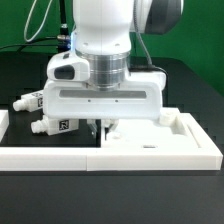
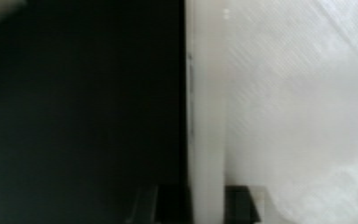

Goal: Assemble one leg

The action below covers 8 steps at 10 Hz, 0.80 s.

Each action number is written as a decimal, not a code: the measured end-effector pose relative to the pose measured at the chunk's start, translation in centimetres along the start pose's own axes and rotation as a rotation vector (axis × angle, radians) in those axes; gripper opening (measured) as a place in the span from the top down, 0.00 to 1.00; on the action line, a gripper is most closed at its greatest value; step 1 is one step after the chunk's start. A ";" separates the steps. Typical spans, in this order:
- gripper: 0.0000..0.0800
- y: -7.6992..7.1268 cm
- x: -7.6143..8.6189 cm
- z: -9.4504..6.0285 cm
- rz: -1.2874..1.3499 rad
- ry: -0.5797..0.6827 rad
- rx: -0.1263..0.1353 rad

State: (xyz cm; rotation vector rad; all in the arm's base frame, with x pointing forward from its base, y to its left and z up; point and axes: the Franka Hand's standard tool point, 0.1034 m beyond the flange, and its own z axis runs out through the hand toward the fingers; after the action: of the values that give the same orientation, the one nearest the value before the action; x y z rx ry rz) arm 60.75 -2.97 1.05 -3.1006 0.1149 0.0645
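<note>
Black table [image 1: 110, 200] under me, claw [image 1: 97, 128] astride the panel [image 1: 150, 150], clamped or not I cannot tell; a skewed pull could sweep the neighbouring leg [image 1: 50, 125] edgeward.

Leg [image 1: 52, 125]: wht matt plastic; table [image 1: 30, 190]: blk, matt.

Black table [image 1: 30, 205]; two tagged legs [image 1: 55, 125], a border rail [image 1: 50, 155] and a rimmed panel [image 1: 195, 140] lie well back from its front edge.

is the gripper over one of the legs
No, the gripper is down at the white panel; the legs lie off to the exterior view's left.
</note>
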 end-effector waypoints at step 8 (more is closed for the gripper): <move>0.65 -0.8 -0.2 -0.2 -0.048 -0.068 0.022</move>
State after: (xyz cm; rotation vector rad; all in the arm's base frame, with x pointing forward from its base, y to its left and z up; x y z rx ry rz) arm 60.65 -2.18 1.31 -3.0728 0.0395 0.1659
